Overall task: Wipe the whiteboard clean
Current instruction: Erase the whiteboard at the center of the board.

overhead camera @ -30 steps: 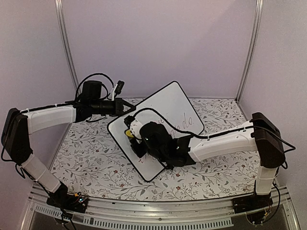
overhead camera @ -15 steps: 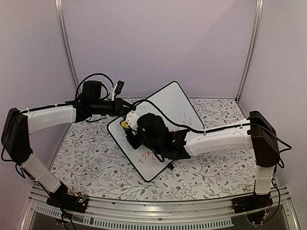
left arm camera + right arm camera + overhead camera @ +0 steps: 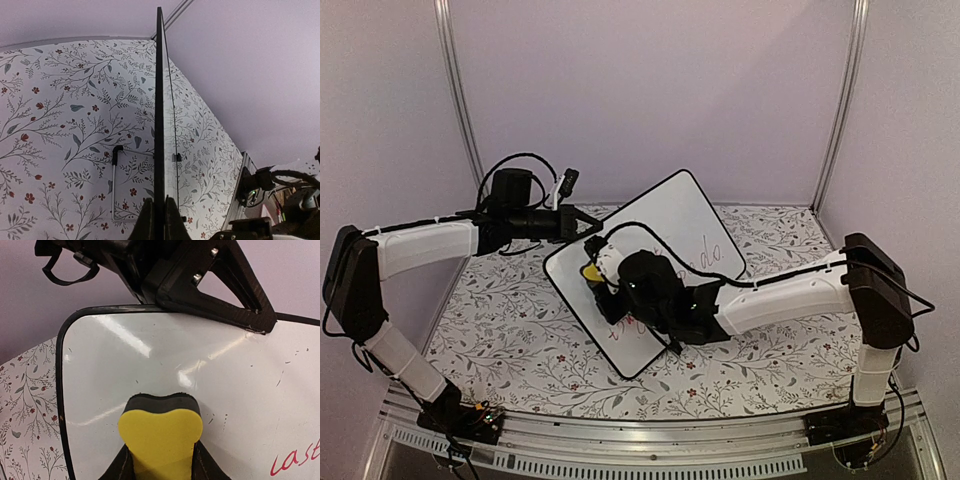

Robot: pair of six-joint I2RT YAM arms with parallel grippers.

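One whiteboard (image 3: 692, 222) — left claw (image 3: 159, 204) clamping it, right claw (image 3: 160, 463) gripping eraser (image 3: 160, 427)

whiteboard (image 3: 670, 215): white face, thin black frame | handwriting (image 3: 295, 460): red, some strokes maybe darker, too faint overhead to tell | eraser (image 3: 161, 432): yellow body, black pad | tablecloth (image 3: 510, 320): white, grey-green sprigs, small red flowers | walls (image 3: 650, 90): pale lilac | left arm (image 3: 420, 248), right arm (image 3: 780, 298): white shells, black joints

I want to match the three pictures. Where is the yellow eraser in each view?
Top external: the yellow eraser is left of centre, in the right gripper, over the whiteboard.
Left wrist: not in it.
Right wrist: bottom centre, large and close.
Shared landmark: the whiteboard, seen edge-on in the left wrist view.
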